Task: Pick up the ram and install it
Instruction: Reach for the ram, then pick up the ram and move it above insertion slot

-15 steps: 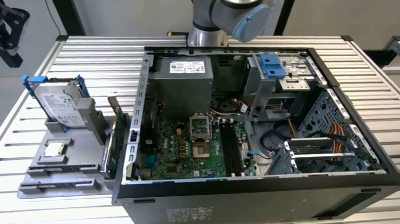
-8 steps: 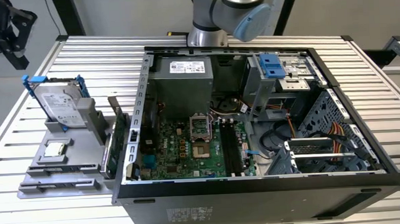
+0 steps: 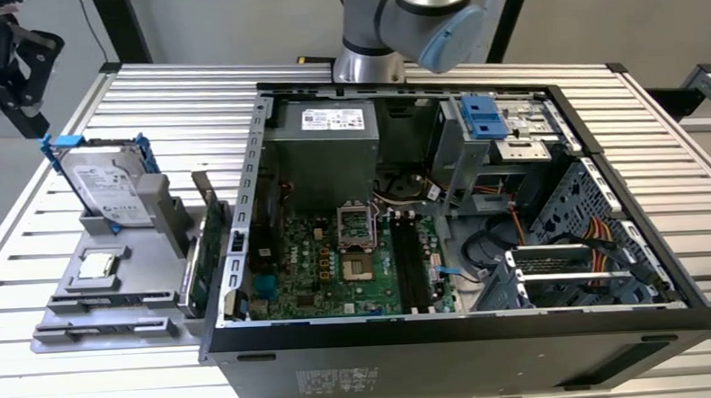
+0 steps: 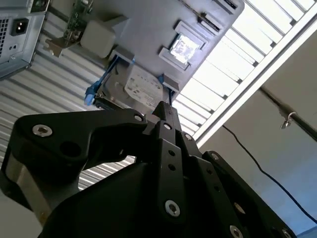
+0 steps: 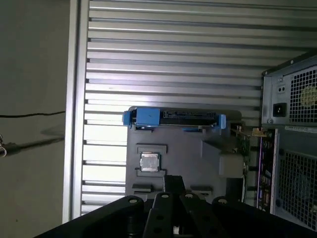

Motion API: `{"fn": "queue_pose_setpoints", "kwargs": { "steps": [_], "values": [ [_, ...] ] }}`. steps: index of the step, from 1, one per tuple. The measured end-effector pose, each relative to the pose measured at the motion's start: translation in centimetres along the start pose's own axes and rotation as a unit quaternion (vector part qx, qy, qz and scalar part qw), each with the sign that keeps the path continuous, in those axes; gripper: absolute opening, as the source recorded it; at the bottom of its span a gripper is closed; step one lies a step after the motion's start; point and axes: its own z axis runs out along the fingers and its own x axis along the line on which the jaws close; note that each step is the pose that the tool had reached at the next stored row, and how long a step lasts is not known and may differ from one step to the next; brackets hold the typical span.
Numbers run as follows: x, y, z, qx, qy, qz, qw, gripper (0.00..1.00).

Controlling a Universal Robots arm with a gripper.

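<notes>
Ram (image 3: 103, 330) lies along the grey tray's (image 3: 136, 262) end slot, below the gripper (image 4: 166, 111). Gripper hangs high, aimed downward; open or closed, unclear.

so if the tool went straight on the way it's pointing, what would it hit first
Most likely the grey parts holder: in both wrist views the tool aims at it, somewhere between the square chip and the hard drive. Depth is unclear, so the exact spot is a guess.

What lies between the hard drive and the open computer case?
A dark green card stands on edge at the gray holder's side, between the hard drive and the computer case; the exterior view shows it.
</notes>
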Motion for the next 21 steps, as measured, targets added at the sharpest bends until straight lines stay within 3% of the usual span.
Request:
{"fn": "queue_pose_setpoints", "kwargs": {
  "steps": [10, 21],
  "values": [
    [-0.81, -3.72, -0.13, 0.0000, 0.0017, 0.000, 1.0000, 0.00],
    [-0.84, -4.19, -0.15, 0.0000, 0.0018, 0.000, 1.0000, 0.00]
  ]
}}
